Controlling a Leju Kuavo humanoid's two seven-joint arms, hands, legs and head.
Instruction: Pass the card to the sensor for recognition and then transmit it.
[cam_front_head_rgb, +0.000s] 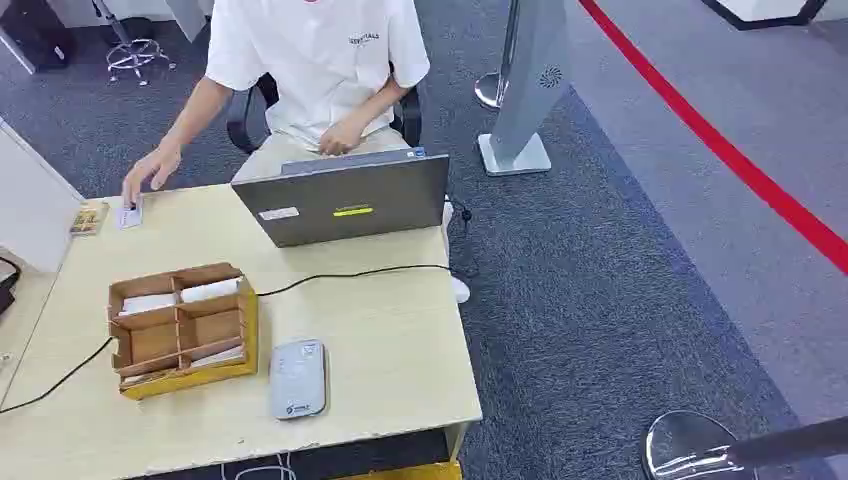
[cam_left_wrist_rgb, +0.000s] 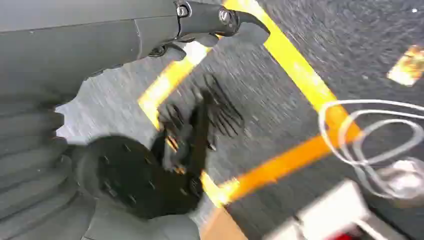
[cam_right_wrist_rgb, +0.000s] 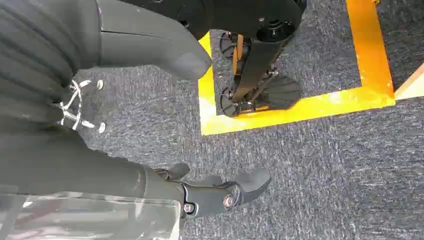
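A grey card sensor (cam_front_head_rgb: 297, 378) lies flat near the table's front edge. Left of it stands a cardboard divider box (cam_front_head_rgb: 180, 330) on a yellow base, with white cards (cam_front_head_rgb: 210, 290) in its far compartments. At the table's far left corner, a white card (cam_front_head_rgb: 128, 215) lies under the fingers of a seated person's hand (cam_front_head_rgb: 150, 168). My left hand (cam_left_wrist_rgb: 100, 50) hangs over the carpet with its fingers (cam_left_wrist_rgb: 220, 17) stretched out and nothing in it. My right hand (cam_right_wrist_rgb: 60, 150) also hangs over the carpet, thumb (cam_right_wrist_rgb: 185, 60) and fingers (cam_right_wrist_rgb: 225, 195) apart, holding nothing.
A grey laptop (cam_front_head_rgb: 345, 200) stands open at the table's far edge, facing the person in a white T-shirt (cam_front_head_rgb: 315, 60). A black cable (cam_front_head_rgb: 350, 272) runs across the table. A small yellowish item (cam_front_head_rgb: 88, 217) lies at the far left. Yellow floor tape (cam_right_wrist_rgb: 300, 107) marks the carpet.
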